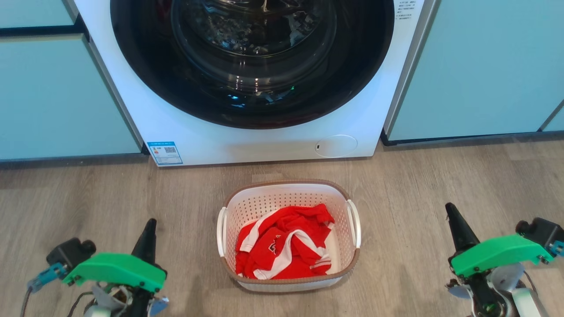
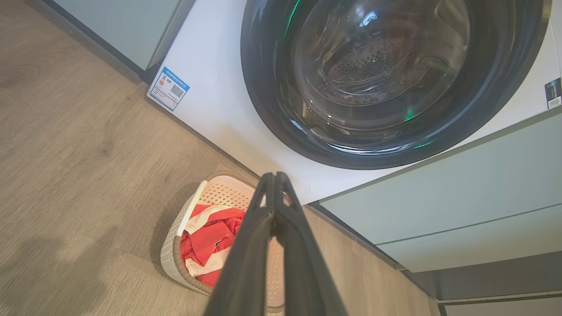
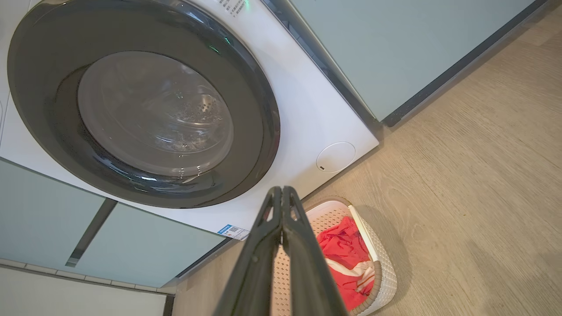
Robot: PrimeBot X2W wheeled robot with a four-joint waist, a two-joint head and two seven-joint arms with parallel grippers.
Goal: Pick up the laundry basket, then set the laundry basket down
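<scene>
Two closed grippers (image 1: 151, 222) (image 1: 449, 207), one laundry basket (image 1: 286, 199)

The wooden floor (image 1: 440, 185) carries the laundry basket (image 1: 288, 281) and the washing machine (image 1: 246, 145).

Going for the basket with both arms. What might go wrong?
1. The left gripper and right gripper are shut, out to either side of the basket; reaching in shut would likely shove it, not grip.
2. The handles are thin; an uneven lift could tip out the red garment.
3. The washer stands close behind; a forward nudge may bump it.
</scene>
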